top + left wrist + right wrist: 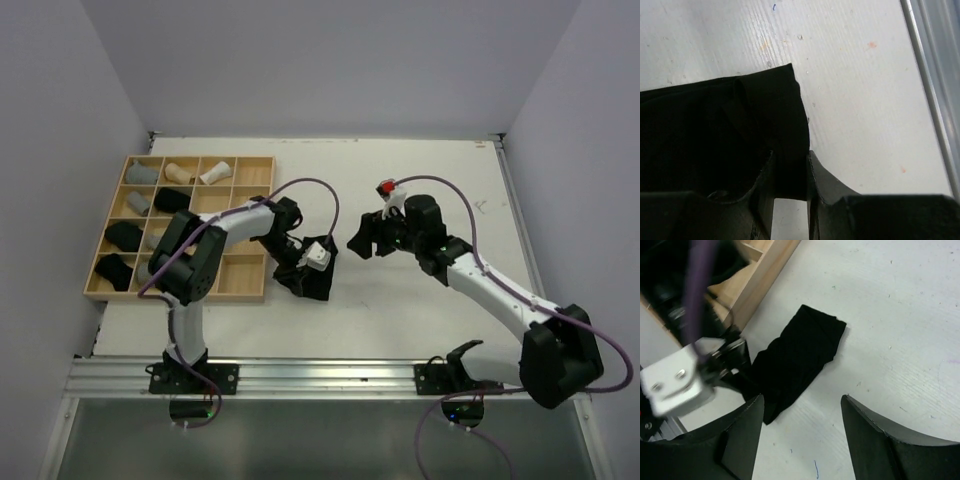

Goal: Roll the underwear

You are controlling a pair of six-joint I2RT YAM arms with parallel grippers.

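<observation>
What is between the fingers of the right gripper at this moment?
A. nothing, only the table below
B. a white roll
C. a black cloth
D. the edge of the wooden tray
A: the right gripper stands wide open above the table, while the black underwear lies off to the side, its edge pinched by the left gripper.
</observation>
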